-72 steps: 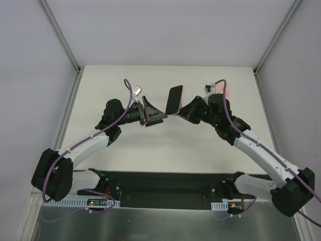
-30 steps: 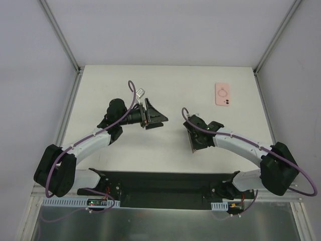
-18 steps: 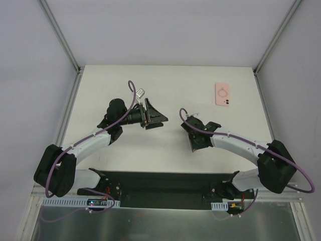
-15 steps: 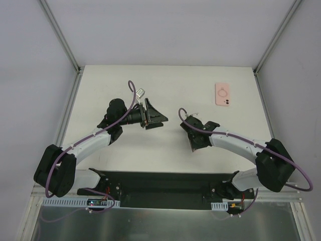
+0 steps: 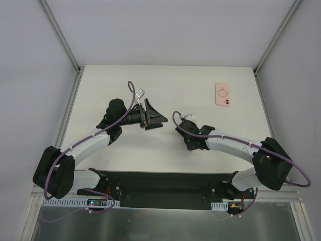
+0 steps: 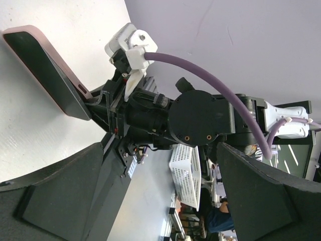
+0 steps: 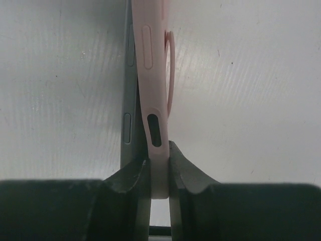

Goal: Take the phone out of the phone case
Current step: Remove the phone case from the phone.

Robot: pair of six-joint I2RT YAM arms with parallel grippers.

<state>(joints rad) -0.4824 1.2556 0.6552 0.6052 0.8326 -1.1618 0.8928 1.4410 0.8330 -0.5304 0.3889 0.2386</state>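
Observation:
My right gripper (image 7: pixel 159 165) is shut on the bottom edge of the pink phone case (image 7: pixel 150 90), which stands on edge over the table with its ring (image 7: pixel 169 75) facing right. The dark phone (image 7: pixel 128 100) lies against the case's left side, its edge standing apart from the case wall. From the left wrist view the phone's dark face (image 6: pixel 45 70) with its pink rim slopes up to the left. In the top view the right gripper (image 5: pixel 184 134) is low over the table's middle. My left gripper (image 5: pixel 156 119) hangs open and empty, a short way to its left.
A second pink case-like slab with a ring (image 5: pixel 222 95) lies flat at the back right of the white table (image 5: pixel 165 80). Metal frame posts (image 5: pixel 67 50) stand at the table's back corners. The arm bases sit on a black rail (image 5: pixel 165 188) at the near edge.
My right gripper has carried the phone and case from between the two grippers down and nearer, then slid a little left. The left arm has barely moved and stays open.

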